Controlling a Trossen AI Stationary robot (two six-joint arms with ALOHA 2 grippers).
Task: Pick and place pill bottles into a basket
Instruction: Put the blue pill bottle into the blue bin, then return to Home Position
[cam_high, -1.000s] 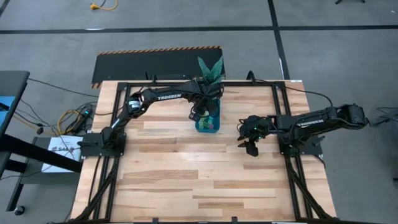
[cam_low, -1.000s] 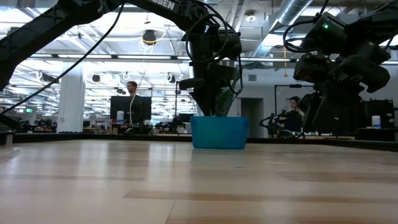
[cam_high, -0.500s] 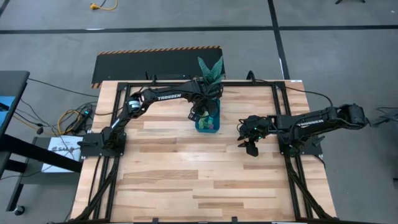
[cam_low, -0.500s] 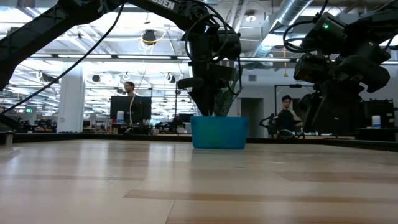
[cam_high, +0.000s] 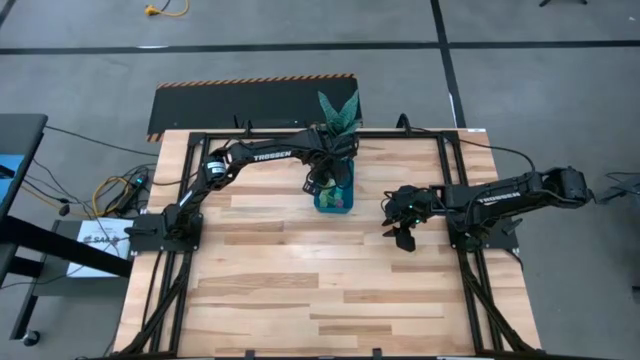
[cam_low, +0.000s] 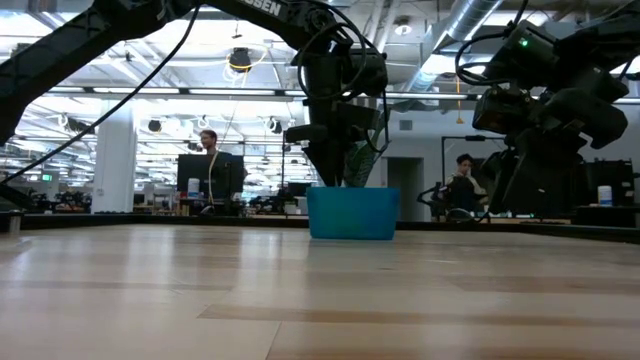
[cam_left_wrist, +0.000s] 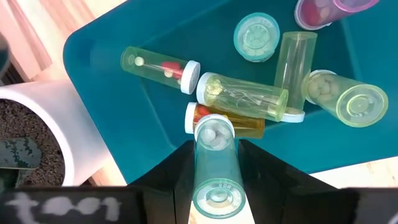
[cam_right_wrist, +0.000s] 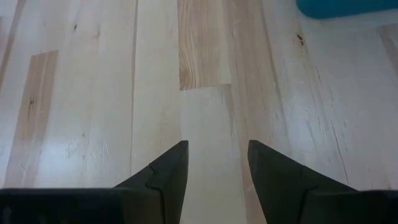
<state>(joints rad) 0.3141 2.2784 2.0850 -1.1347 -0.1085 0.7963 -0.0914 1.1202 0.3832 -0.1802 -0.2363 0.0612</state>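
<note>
The teal-blue basket (cam_high: 334, 196) stands at the table's far middle, and it also shows in the low view (cam_low: 352, 213). Several translucent pill bottles lie on its floor (cam_left_wrist: 242, 96), yellow-green, orange and pink among them. My left gripper (cam_left_wrist: 214, 168) hangs over the basket, shut on a pale green pill bottle (cam_left_wrist: 214, 168). My right gripper (cam_right_wrist: 214, 165) is open and empty above bare table, right of the basket (cam_high: 403, 232). My left gripper pinches the pale green bottle between its two fingers, on the two sides of its body (cam_left_wrist: 200, 180). The fingers point down from above and lie along the bottle. The bottle hangs lifted clear over the basket, one end pointing down at the bottles below.
A white pot (cam_left_wrist: 56, 134) with a green plant (cam_high: 338, 110) stands right behind the basket at the table's far edge. Bare wood lies in front of the basket toward the near edge. People show in the room beyond the table (cam_low: 210, 165).
</note>
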